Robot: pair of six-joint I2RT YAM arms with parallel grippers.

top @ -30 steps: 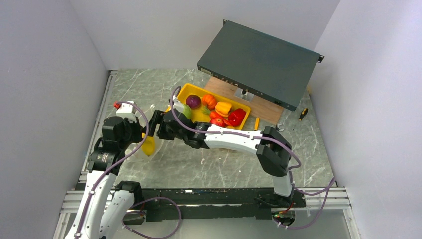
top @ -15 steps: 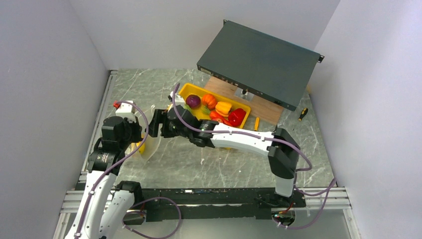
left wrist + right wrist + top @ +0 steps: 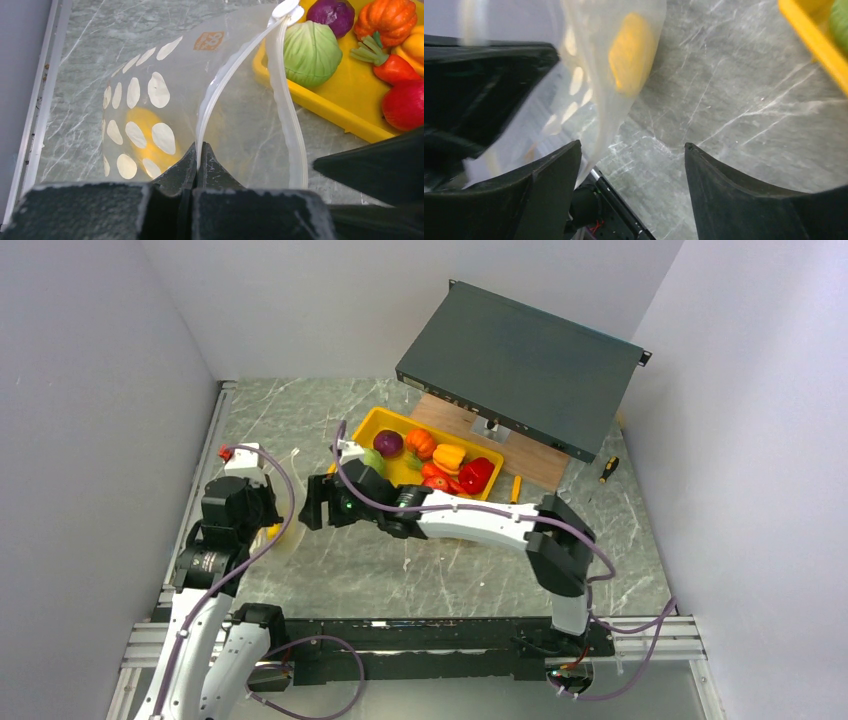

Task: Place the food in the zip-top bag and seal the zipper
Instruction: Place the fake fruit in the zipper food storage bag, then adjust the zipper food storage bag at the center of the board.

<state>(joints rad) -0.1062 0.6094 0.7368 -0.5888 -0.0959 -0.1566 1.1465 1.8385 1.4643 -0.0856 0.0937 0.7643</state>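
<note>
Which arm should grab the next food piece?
Right. The right end effector is open, empty, near the tray; the left end effector is shut on the bag rim, holding it up.

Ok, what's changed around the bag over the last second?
The left gripper, jaws shut on the zip-top bag at its zipper edge, has shifted slightly left, taking the bag and the yellow piece inside along. The right gripper, jaws open and empty, has eased back toward the near edge. The food in the yellow tray stayed put.

yellow piece (image 3: 145, 119): blurred through bag (image 3: 165, 70) | tray (image 3: 814, 36): cut off
</note>
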